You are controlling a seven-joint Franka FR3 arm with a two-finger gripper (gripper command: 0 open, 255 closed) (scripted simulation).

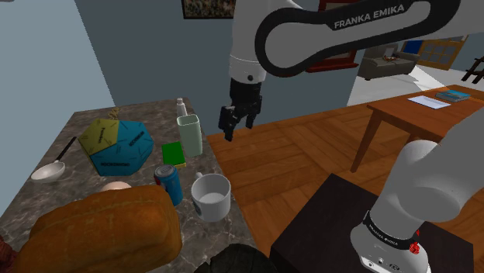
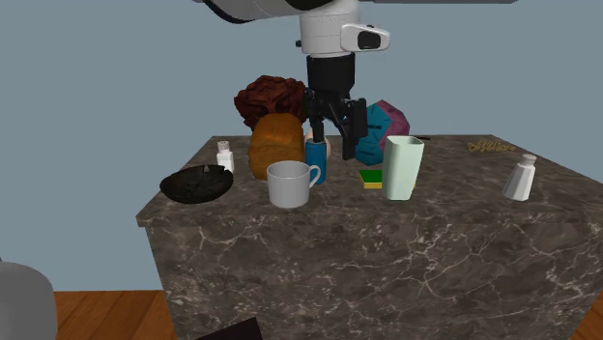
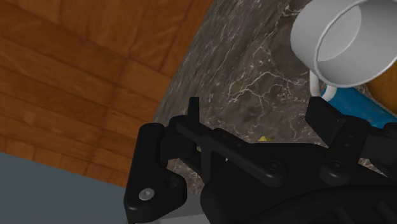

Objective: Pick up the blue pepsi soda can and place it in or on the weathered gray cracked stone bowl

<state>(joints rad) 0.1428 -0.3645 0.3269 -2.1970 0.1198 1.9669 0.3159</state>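
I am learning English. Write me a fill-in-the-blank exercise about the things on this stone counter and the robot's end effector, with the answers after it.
1. The white ____ beside the blue can has a handle.
2. The end effector hangs open above the counter and holds ____.
3. The flat sponge by the tall pale cup is green and ____.
Missing words: mug; nothing; yellow.
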